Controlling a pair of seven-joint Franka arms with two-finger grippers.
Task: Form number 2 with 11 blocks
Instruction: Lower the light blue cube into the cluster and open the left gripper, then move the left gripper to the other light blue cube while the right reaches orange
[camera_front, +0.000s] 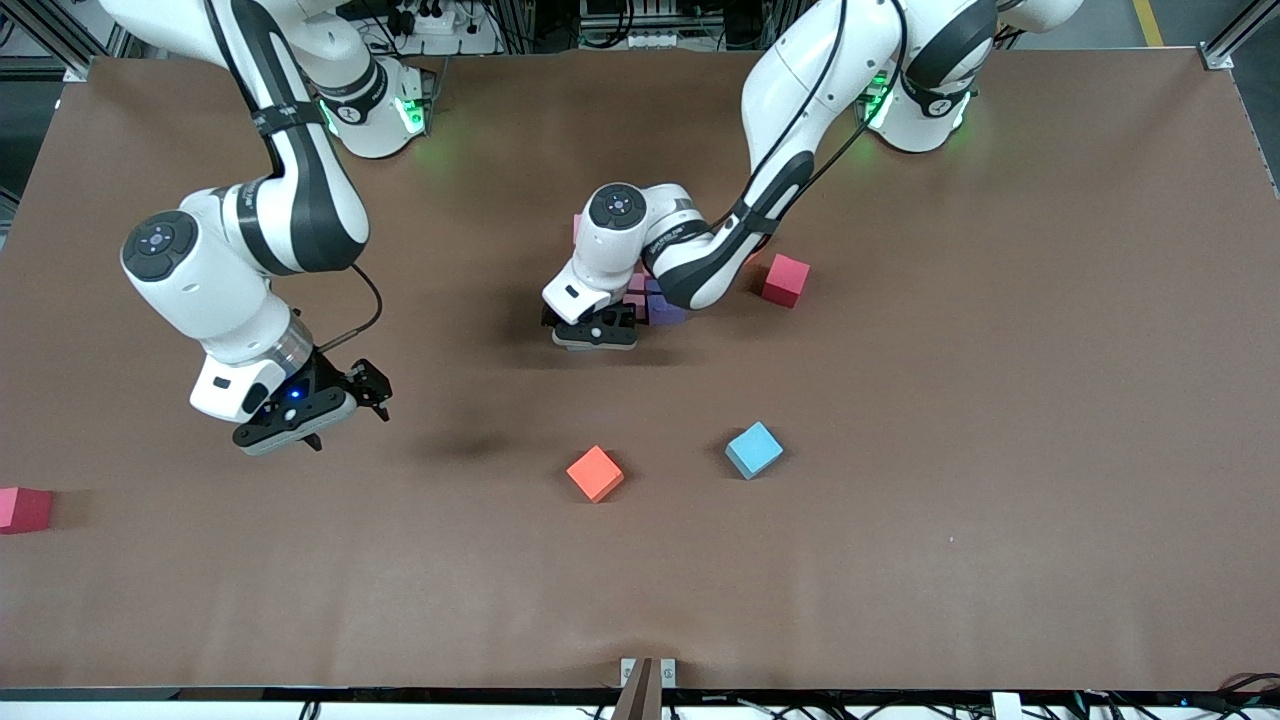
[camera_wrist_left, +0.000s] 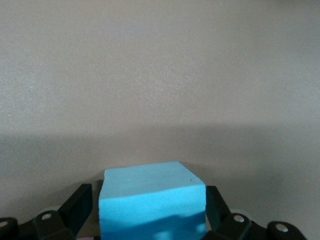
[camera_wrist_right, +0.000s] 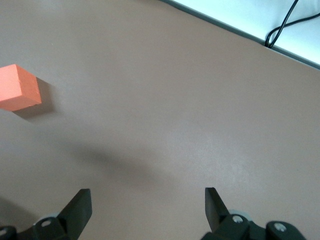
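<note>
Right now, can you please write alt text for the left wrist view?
A light blue cube sits between the left gripper's open black fingers, with bare brown table filling the rest of the view.

You see a matt brown counter (camera_front: 900, 560), faintly grainy up close. The orange block (camera_front: 595, 473) and the light blue blocks (camera_front: 753, 449) (camera_wrist_left: 152, 202) look like soft, matt foam with slightly rough faces. Your arms wear glossy white plastic shells; the fingers (camera_wrist_right: 80, 209) look matt black plastic.

Left pincer (camera_front: 592, 335) spread (low, near table); right pincer (camera_front: 335, 413) spread.
</note>
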